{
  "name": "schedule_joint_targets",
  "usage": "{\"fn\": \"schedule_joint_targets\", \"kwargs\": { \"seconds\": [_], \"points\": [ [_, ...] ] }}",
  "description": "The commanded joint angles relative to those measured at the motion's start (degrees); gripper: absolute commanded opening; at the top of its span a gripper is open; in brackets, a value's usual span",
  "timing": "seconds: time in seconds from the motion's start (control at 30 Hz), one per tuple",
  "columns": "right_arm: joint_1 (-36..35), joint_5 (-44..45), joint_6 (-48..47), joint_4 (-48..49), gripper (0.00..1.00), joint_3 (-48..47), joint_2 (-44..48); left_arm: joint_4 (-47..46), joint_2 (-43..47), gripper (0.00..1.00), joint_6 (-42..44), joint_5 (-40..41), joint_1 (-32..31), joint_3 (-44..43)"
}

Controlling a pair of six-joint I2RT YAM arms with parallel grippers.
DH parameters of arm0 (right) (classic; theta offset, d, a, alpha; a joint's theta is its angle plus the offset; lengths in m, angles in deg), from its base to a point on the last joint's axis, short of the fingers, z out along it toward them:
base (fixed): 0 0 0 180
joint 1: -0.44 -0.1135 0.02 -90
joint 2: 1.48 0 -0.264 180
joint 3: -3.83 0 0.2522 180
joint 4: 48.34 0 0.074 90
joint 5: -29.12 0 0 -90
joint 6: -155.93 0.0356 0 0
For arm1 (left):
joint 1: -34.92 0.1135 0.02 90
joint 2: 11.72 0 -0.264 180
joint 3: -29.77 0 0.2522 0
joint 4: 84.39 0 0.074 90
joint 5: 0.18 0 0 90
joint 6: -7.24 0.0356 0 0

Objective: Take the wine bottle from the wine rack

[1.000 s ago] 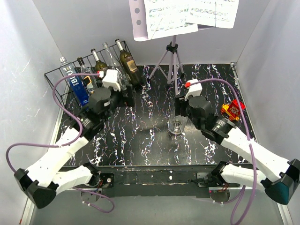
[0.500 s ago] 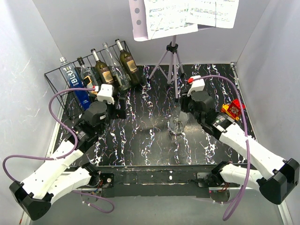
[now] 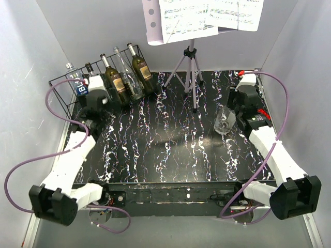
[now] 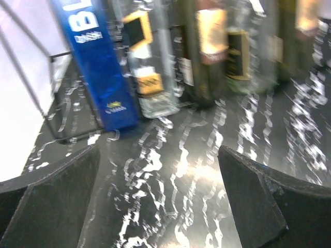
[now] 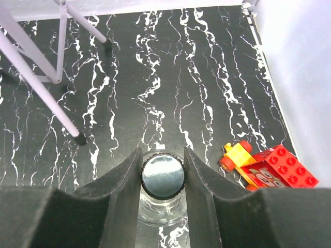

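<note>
The black wire wine rack (image 3: 58, 87) stands at the far left with several bottles leaning in it, among them a blue one (image 3: 80, 89) and an olive one (image 3: 143, 72). My left gripper (image 3: 97, 106) is open and empty just in front of the rack. In the left wrist view its jaws (image 4: 158, 155) are spread over bare table, with the blue bottle (image 4: 101, 67) and a clear bottle (image 4: 147, 77) ahead. My right gripper (image 3: 231, 114) is shut on the neck of a clear wine bottle (image 3: 223, 122). That bottle is upright at the right, away from the rack, and its silver cap (image 5: 163, 175) sits between the fingers.
A tripod music stand (image 3: 190, 67) with sheet music stands at the back centre, and its legs (image 5: 41, 88) show to the left of the held bottle. A red and yellow toy (image 5: 269, 168) lies by the right wall. White walls close in the black marbled table (image 3: 165, 144).
My right arm has carried the clear bottle from the table's middle to the right and farther back. My left arm has swung left toward the rack's left end.
</note>
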Motion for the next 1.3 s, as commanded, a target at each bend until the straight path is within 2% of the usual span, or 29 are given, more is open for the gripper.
{"fn": "schedule_joint_targets", "kwargs": {
  "seconds": [0.0, 0.1, 0.13, 0.2, 0.27, 0.37, 0.67, 0.87, 1.27],
  "points": [
    [3.39, -1.16, -1.37, 6.89, 0.13, -4.46, -1.23, 0.27, -7.30, 0.98, -1.04, -2.21, 12.02, -8.38],
    [5.33, -4.93, 0.56, 6.27, 0.14, -5.25, -2.29, 1.06, -13.02, 0.98, -2.96, -6.06, 18.61, -15.59],
    [5.51, -5.81, 0.74, 6.01, 0.15, -5.43, -2.38, 0.71, -14.51, 0.98, -3.32, -8.35, 22.81, -17.35],
    [5.51, -6.35, 0.83, 5.31, 0.21, -6.04, -2.47, 0.44, -17.67, 0.98, -3.32, -10.82, 26.44, -21.39],
    [5.51, -5.73, 1.10, 4.69, 0.42, -6.40, -2.12, 1.76, -21.71, 0.98, -3.06, -10.83, 28.90, -26.48],
    [5.59, -5.99, 1.18, 3.11, 0.62, -7.36, -1.50, 3.78, -28.39, 0.98, -1.31, -8.81, 30.32, -33.87],
    [5.51, -8.98, 2.06, -2.95, 0.83, -11.14, 2.45, 0.44, -42.72, 0.98, -2.26, -10.92, 30.85, -45.82],
    [5.51, -11.61, 4.08, -3.84, 0.86, -9.22, 9.30, 1.06, -48.88, 0.96, -3.59, -8.90, 30.85, -51.29],
    [5.51, -16.71, 6.01, -3.84, 0.85, -10.79, 14.41, 0.01, -54.07, 0.84, -4.99, -9.16, 30.85, -49.62]
  ]
}}
